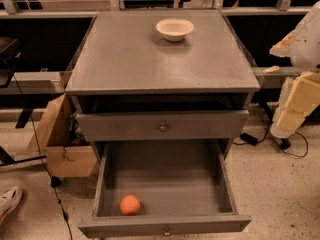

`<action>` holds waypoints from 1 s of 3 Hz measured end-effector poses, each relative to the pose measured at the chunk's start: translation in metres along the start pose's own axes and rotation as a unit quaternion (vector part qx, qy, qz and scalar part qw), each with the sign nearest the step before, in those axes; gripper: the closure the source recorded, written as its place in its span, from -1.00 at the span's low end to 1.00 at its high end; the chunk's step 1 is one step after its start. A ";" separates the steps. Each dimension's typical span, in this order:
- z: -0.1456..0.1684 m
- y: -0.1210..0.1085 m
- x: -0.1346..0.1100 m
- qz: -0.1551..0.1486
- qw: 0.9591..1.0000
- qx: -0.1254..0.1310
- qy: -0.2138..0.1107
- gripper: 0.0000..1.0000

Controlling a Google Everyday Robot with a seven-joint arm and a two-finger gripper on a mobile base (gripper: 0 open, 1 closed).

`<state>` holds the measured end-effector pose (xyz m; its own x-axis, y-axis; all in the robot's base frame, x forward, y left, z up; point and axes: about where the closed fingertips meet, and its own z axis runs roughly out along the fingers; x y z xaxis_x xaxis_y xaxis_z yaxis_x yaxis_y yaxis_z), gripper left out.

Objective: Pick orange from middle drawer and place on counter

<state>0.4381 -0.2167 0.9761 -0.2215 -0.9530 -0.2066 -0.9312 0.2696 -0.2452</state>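
We find the gripper [296, 106] with the counter [160, 59] to its left; it is open. The orange [130, 204] lies well down-left of it, in the open drawer [165, 226].

Arm [300, 96] hangs folded at the right edge — tool [283, 43] near its top.
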 end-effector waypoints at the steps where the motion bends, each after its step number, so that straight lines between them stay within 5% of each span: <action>1: 0.000 0.000 0.000 0.000 1.000 0.000 0.000 -1.00; 3: 0.036 0.029 -0.013 0.025 0.998 -0.002 -0.063 -1.00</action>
<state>0.4243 -0.1917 0.9374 -0.2303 -0.9133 -0.3358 -0.9208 0.3162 -0.2285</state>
